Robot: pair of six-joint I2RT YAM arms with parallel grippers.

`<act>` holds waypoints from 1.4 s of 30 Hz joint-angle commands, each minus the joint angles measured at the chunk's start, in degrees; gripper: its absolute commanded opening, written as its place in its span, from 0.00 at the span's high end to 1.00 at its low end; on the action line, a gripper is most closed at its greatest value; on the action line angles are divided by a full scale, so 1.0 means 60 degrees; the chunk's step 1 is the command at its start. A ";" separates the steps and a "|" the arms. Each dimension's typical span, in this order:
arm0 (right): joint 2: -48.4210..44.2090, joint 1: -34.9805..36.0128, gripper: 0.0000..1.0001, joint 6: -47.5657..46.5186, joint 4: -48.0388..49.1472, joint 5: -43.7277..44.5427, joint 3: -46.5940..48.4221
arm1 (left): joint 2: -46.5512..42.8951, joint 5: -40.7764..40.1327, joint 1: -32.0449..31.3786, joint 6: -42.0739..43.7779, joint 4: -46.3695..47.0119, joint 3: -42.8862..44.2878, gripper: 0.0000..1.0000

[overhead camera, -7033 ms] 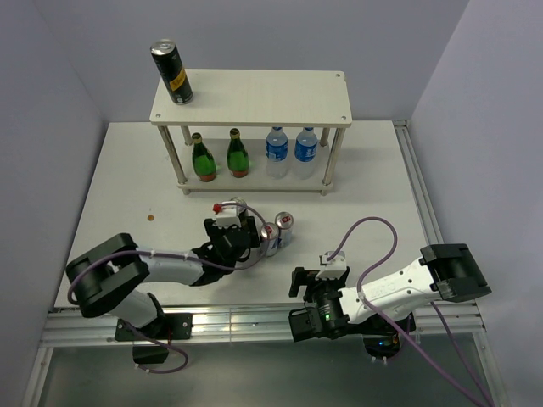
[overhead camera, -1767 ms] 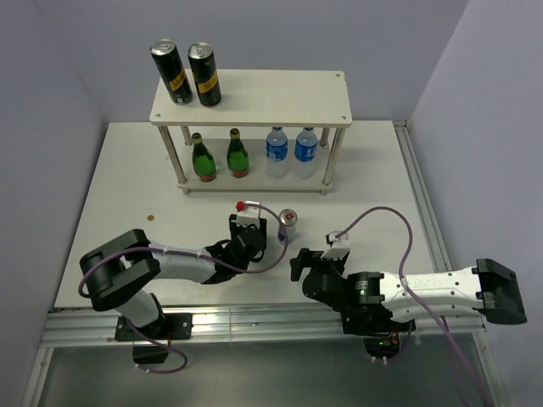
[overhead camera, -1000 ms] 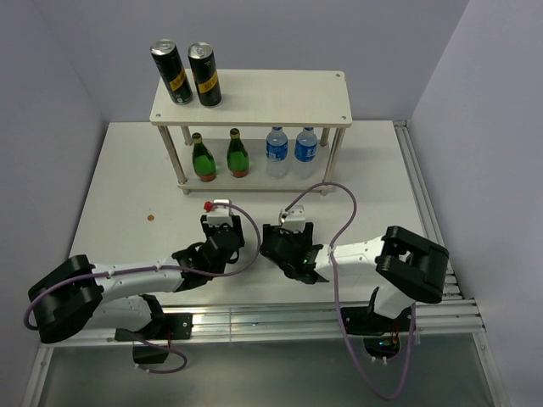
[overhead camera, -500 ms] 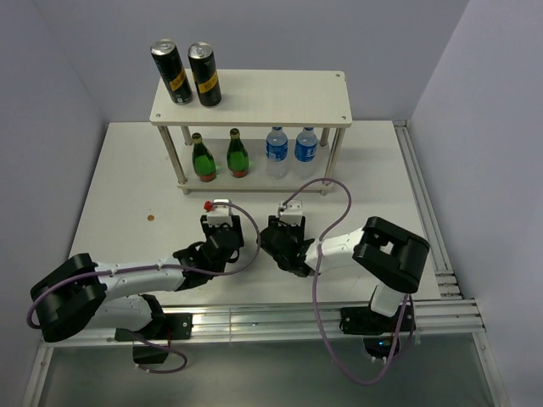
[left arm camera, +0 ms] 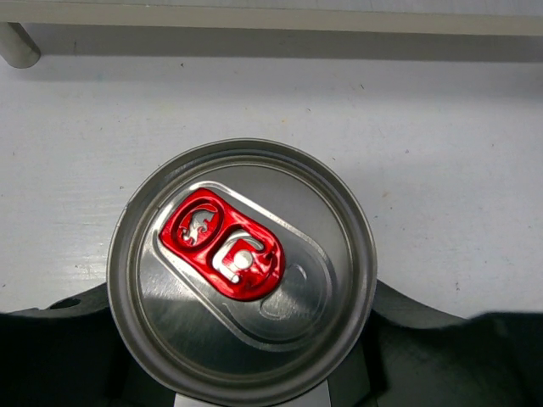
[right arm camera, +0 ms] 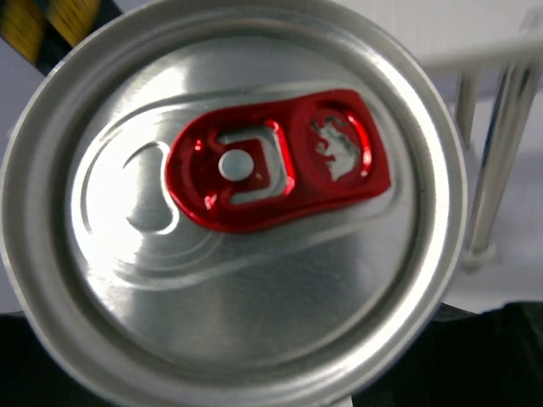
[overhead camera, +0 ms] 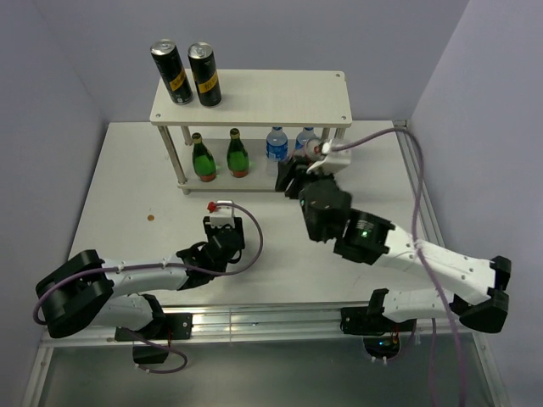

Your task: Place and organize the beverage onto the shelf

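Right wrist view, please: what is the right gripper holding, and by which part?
A red-tabbed drink can, clamped by the right gripper on its side wall below the rim; the contact is hidden beneath the lid.

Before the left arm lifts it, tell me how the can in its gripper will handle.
The red-tabbed can looks unopened, its tab flat and mouth sealed, so it is probably full: heavy for its size and stiff. Its smooth round metal could slip or twist in the left gripper.
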 commanded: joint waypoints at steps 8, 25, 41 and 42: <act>0.1265 -0.2627 1.00 -0.2874 -0.0362 -0.1951 0.4411 | -0.0105 0.0510 0.0027 -0.0257 0.0335 0.0713 1.00; 0.4109 -0.6016 1.00 -0.1424 -0.1300 -0.4548 0.6627 | -0.0458 0.0540 -0.0324 -0.0404 -0.0442 0.0904 1.00; 0.4534 -0.6149 0.09 -0.1175 -0.1491 -0.4989 0.6292 | -0.0296 0.0159 -0.0646 -0.0506 -0.0705 0.1197 1.00; 0.4534 -0.6149 0.09 -0.1160 -0.1491 -0.4960 0.6262 | -0.0296 0.0144 -0.0661 -0.0521 -0.0734 0.1182 1.00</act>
